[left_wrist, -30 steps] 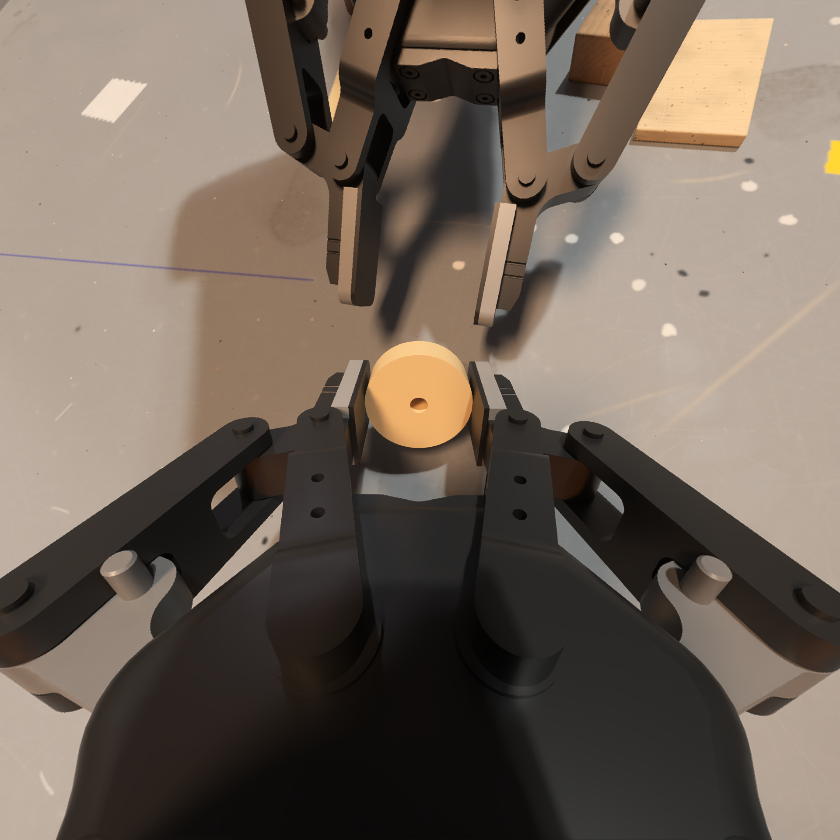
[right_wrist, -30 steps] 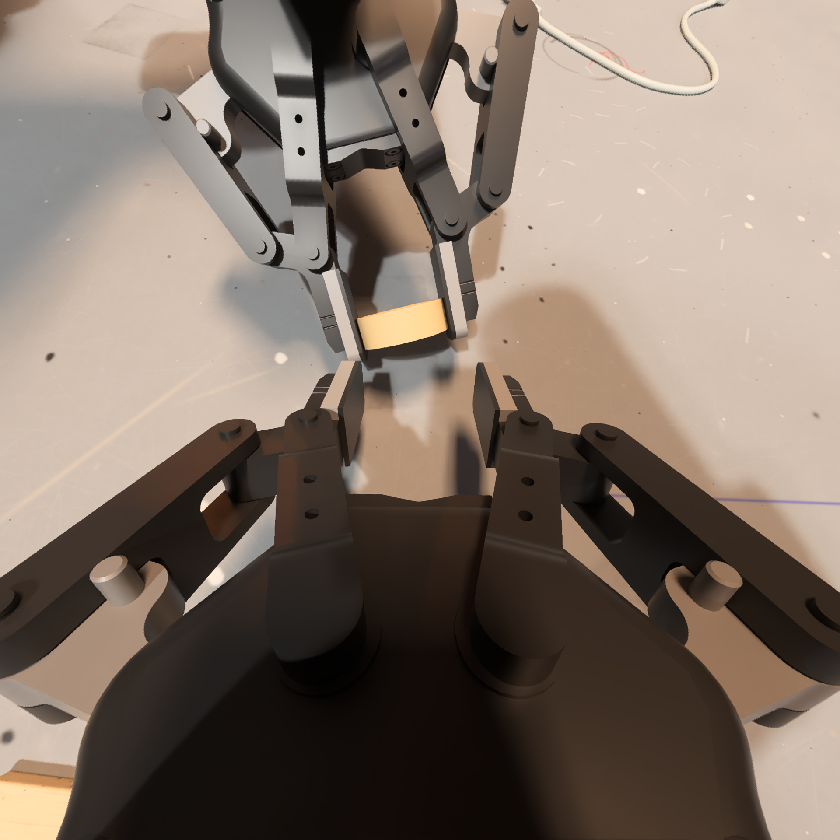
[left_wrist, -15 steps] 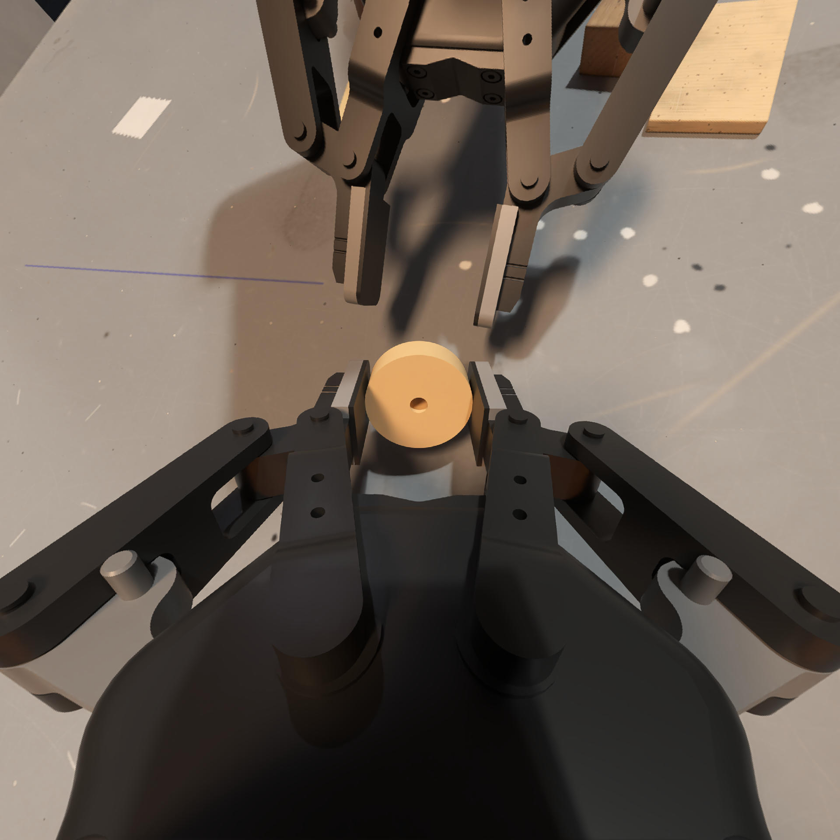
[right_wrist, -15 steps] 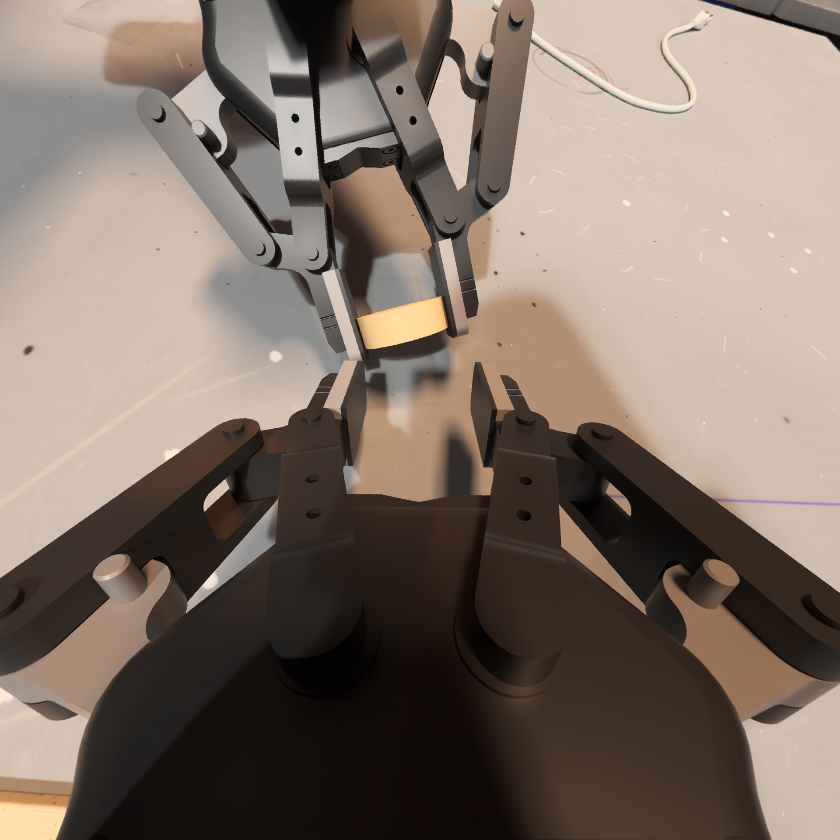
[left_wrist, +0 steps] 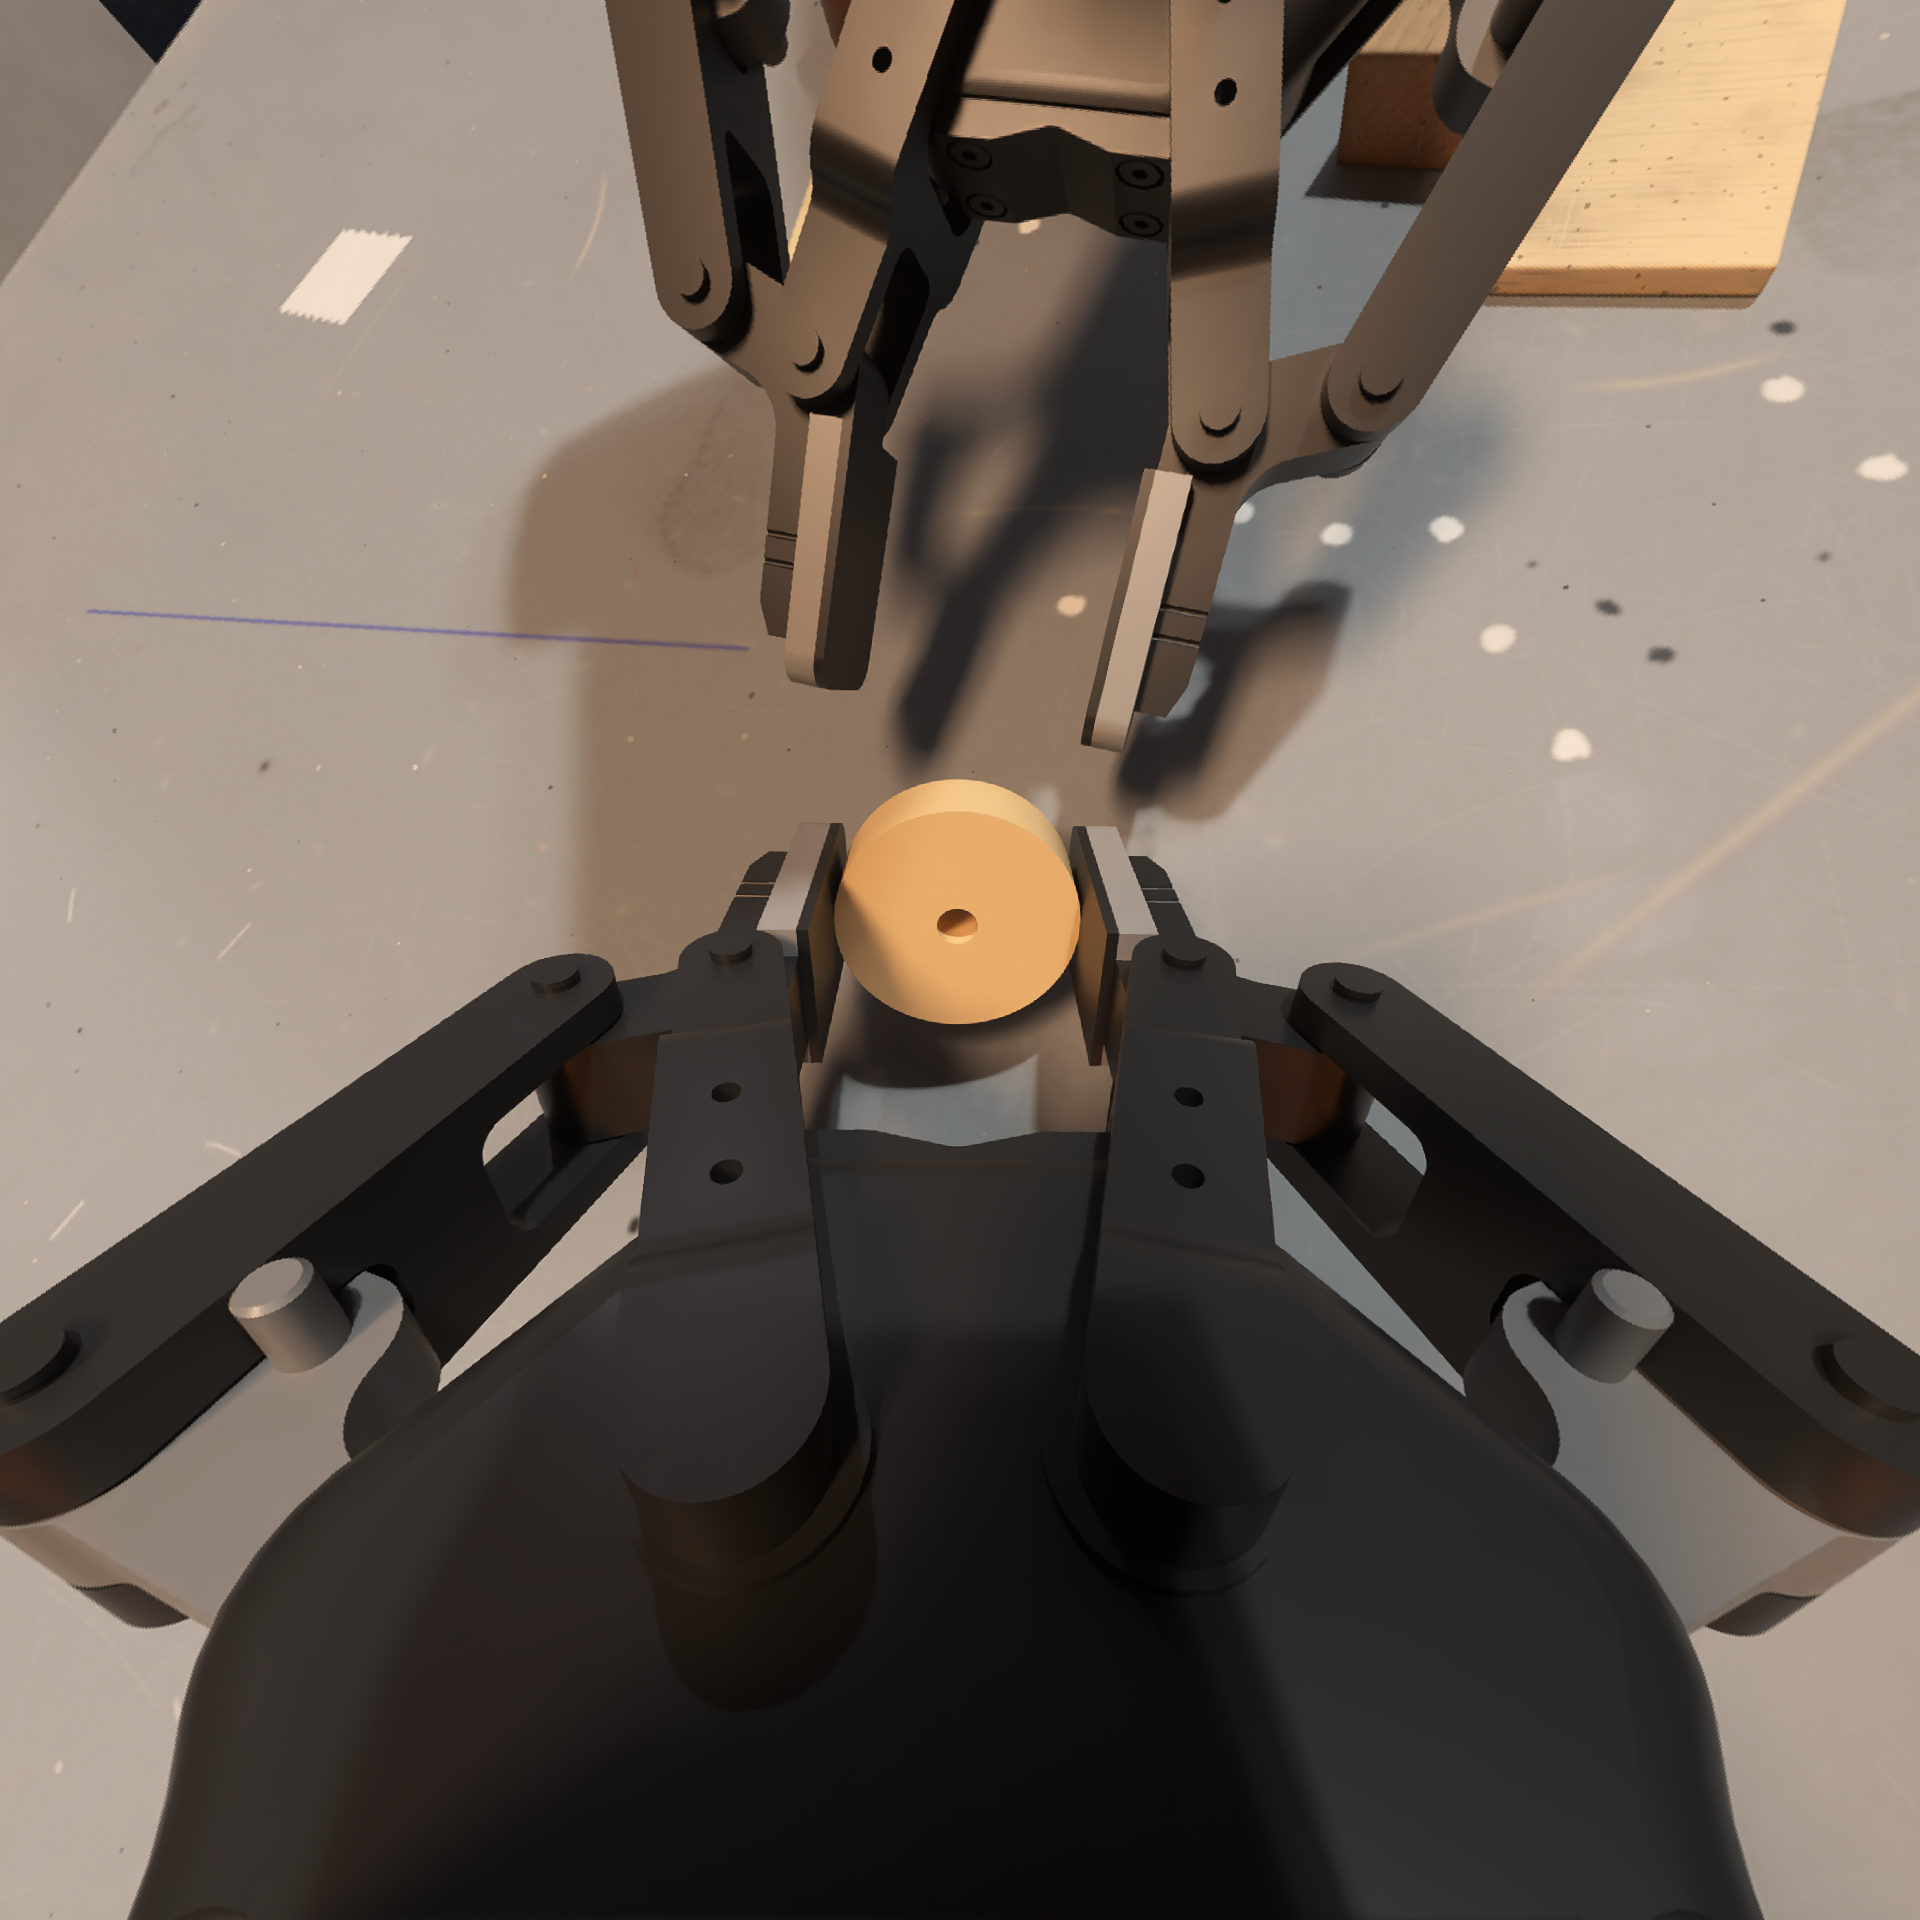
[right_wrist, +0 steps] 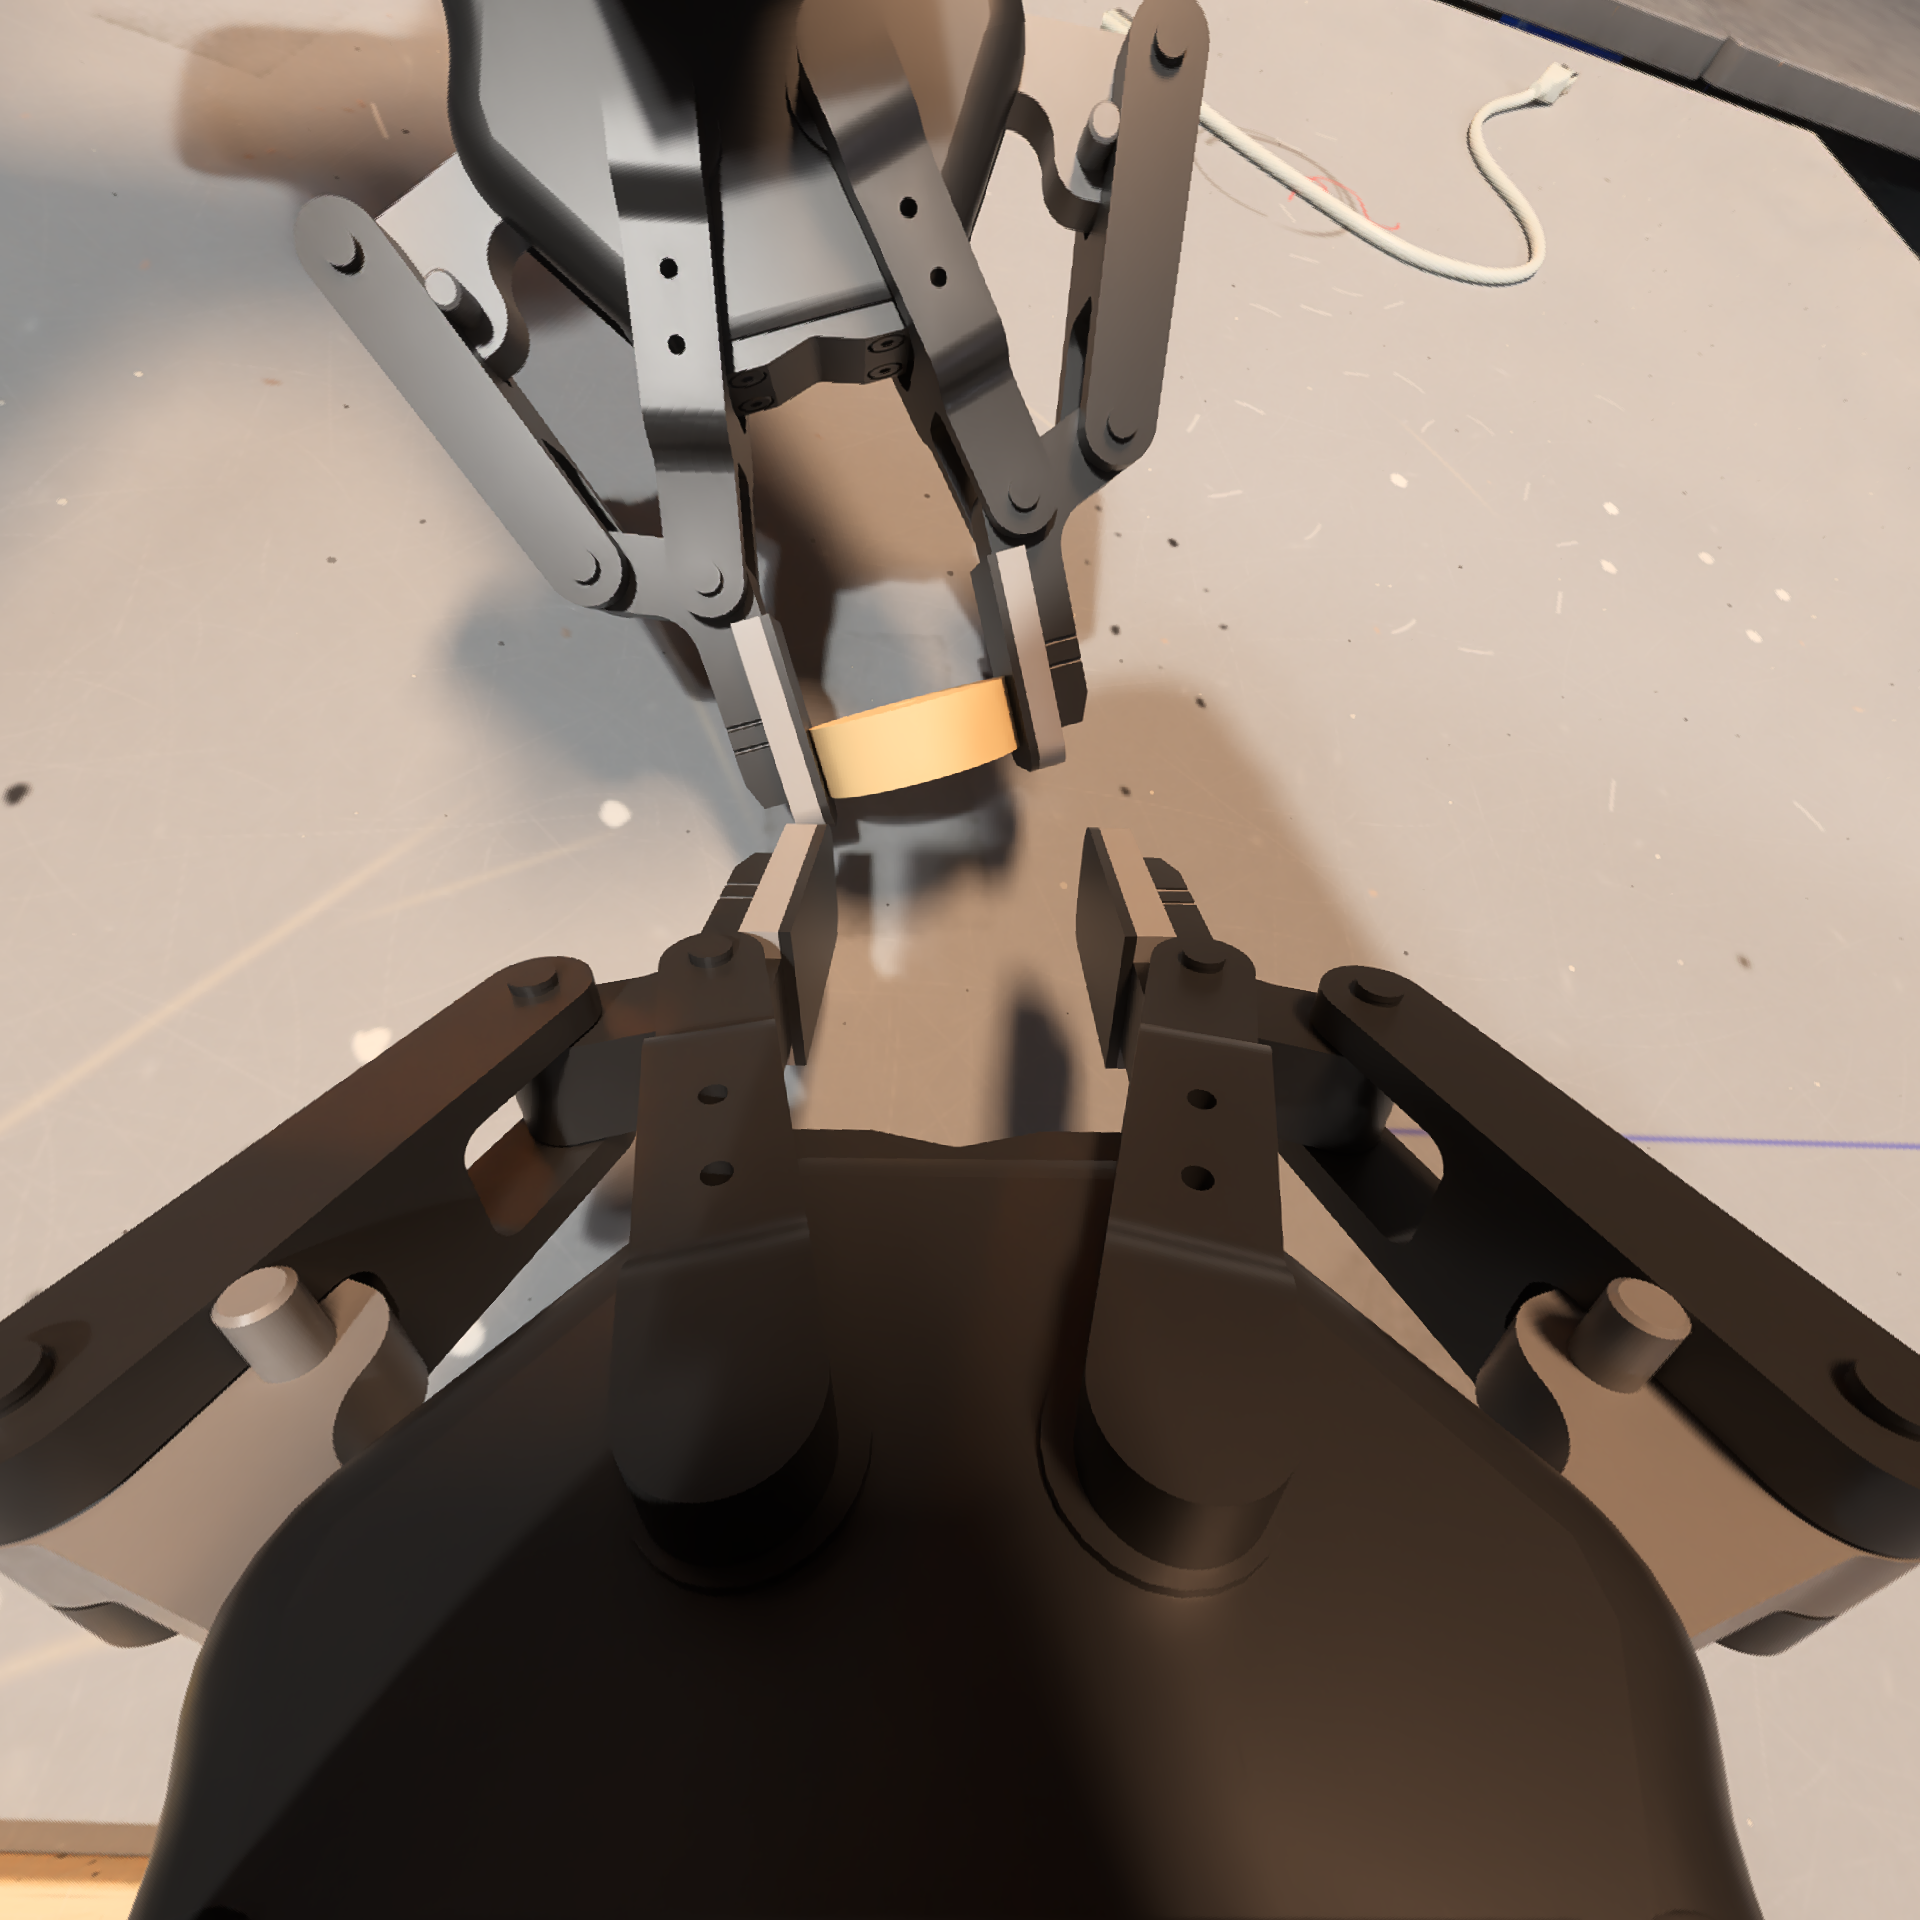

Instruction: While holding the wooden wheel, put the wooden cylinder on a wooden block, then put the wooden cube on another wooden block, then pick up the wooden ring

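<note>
My left gripper (left_wrist: 956, 842) is shut on the wooden wheel (left_wrist: 914, 883), a round light-wood disc with a small centre hole, and holds it above the table. The wheel also shows edge-on in the right wrist view (right_wrist: 914, 738), between the left gripper's pads (right_wrist: 920, 774). My right gripper (right_wrist: 948, 842) is open and empty. It faces the left gripper tip to tip, a short gap from the wheel, and shows in the left wrist view (left_wrist: 966, 707). No cylinder, cube or ring is in view.
A flat wooden board (left_wrist: 1662, 187) lies at the far right behind the right gripper, with a thicker wooden block (left_wrist: 1392, 104) beside it. A white cable (right_wrist: 1496, 208) lies on the grey table (left_wrist: 312, 831). A wood strip (right_wrist: 62, 1891) shows at the bottom left.
Both views have shifted slightly and the table's edges have come into view at the top corners. The wheel stays gripped. The right jaws stay open, still facing the left gripper.
</note>
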Robot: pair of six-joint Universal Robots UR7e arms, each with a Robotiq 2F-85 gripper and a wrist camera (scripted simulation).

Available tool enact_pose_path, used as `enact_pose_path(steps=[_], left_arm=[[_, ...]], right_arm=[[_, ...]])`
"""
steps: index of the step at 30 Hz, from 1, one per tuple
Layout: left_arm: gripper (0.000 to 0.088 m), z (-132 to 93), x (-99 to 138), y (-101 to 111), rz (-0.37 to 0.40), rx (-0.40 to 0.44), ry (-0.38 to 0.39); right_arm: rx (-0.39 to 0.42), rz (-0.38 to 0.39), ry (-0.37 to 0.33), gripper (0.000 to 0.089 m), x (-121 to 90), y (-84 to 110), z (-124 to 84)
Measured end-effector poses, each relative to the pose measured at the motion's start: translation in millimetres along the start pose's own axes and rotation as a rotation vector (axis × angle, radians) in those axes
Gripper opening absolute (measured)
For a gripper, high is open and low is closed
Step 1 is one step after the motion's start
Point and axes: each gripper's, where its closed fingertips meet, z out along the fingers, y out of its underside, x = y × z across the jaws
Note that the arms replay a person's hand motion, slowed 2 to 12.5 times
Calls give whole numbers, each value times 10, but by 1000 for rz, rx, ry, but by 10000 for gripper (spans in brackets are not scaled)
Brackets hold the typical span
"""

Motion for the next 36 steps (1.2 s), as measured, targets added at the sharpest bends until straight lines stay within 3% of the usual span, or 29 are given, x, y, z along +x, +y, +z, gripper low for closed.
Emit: enact_pose_path(steps=[36], left_arm=[[380,-13,-43,-6,-22,9,-20]], right_arm=[[60,13,59,451,72,-61,-64]])
